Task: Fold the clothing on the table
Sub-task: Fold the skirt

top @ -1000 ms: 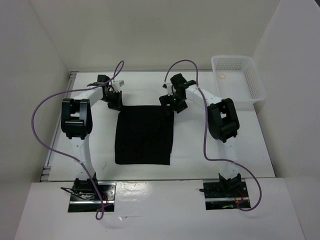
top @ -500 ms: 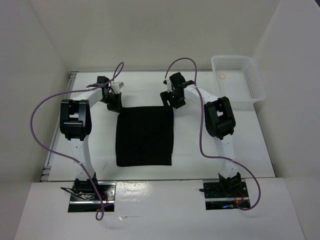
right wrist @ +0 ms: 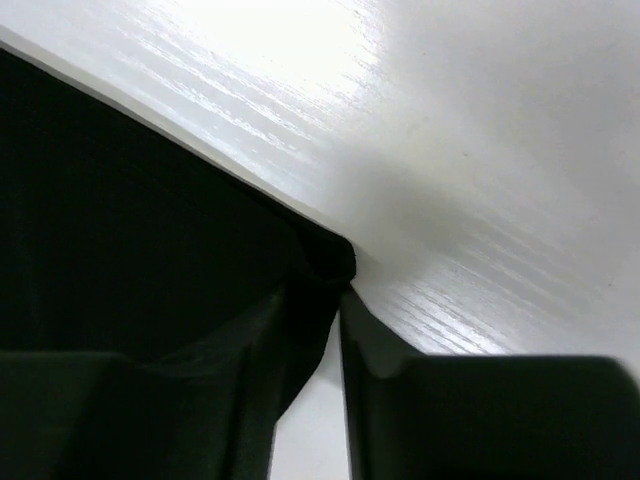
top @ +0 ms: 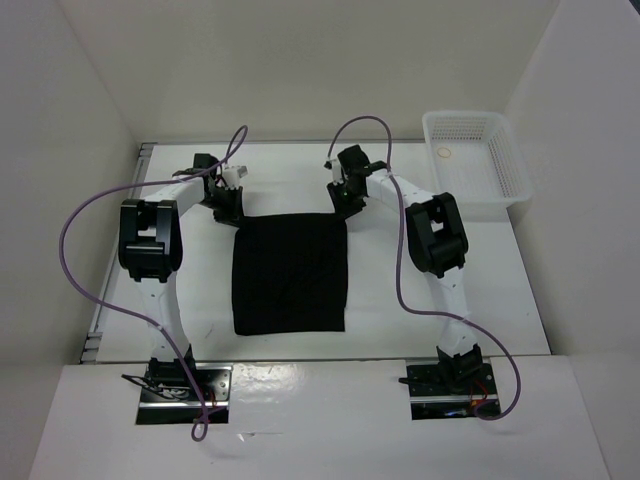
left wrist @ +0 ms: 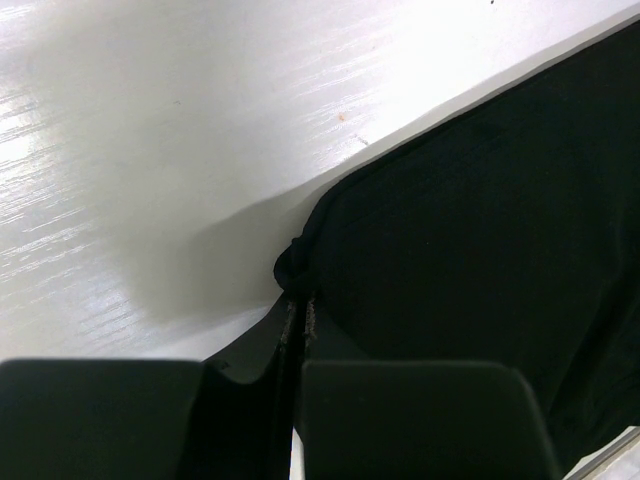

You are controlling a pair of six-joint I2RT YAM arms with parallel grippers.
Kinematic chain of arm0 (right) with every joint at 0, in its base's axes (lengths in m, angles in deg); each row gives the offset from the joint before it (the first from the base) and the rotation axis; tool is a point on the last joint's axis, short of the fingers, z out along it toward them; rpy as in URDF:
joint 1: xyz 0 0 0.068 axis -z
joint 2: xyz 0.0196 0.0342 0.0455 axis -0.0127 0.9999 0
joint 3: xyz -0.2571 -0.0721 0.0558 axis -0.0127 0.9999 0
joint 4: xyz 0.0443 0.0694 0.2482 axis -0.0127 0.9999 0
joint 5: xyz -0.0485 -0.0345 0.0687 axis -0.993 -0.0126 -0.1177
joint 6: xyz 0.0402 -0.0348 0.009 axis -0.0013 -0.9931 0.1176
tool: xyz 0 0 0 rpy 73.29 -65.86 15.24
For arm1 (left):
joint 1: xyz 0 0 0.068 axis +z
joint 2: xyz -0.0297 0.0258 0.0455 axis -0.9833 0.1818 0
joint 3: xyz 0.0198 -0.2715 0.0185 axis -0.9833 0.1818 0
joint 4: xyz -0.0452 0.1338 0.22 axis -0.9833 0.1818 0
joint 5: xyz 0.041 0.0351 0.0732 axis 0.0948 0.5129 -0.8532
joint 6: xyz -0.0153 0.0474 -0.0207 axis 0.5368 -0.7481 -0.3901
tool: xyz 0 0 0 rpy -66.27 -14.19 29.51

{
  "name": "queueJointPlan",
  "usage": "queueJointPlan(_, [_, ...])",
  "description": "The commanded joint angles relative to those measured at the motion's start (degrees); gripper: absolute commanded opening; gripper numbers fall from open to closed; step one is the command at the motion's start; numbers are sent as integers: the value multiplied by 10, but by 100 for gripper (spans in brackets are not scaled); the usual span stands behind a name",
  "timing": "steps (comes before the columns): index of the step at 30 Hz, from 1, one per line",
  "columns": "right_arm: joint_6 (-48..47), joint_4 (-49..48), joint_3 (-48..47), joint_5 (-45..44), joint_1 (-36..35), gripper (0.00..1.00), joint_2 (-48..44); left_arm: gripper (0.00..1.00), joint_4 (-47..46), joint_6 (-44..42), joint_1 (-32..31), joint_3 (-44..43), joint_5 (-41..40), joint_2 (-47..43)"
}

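Observation:
The black clothing (top: 290, 275) lies flat as a rectangle in the middle of the white table (top: 500, 290). My left gripper (top: 232, 212) is at its far left corner. In the left wrist view that gripper (left wrist: 298, 300) is shut on the bunched corner of the clothing (left wrist: 480, 220). My right gripper (top: 340, 207) is at the far right corner. In the right wrist view its jaws (right wrist: 338, 290) have closed in on the puckered corner of the clothing (right wrist: 130, 230), with a narrow wedge of table showing between the fingers behind the tips.
A white mesh basket (top: 475, 160) stands at the back right with a small ring (top: 444, 153) inside. A metal rail (top: 110, 290) runs along the table's left edge. White walls close in the back and sides. Purple cables loop over both arms.
My right gripper moved a little back and left onto the far right corner and its jaws closed from wide open. The left arm and the clothing stayed put.

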Motion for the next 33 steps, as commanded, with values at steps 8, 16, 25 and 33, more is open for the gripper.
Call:
queueJointPlan(8, [-24, -4, -21, 9, 1, 0, 11, 0, 32, -48, -10, -30, 1, -7])
queueJointPlan(16, [-24, 48, -243, -74, 21, 0, 78, 0, 64, -55, -15, -184, -28, 15])
queueJointPlan(25, [-34, 68, -296, -134, 28, 0, 41, 0, 87, -69, -15, -248, -8, 2])
queueJointPlan(33, [-113, 42, -31, -109, 6, 0, -167, 0, 75, -145, -20, -39, -35, -147])
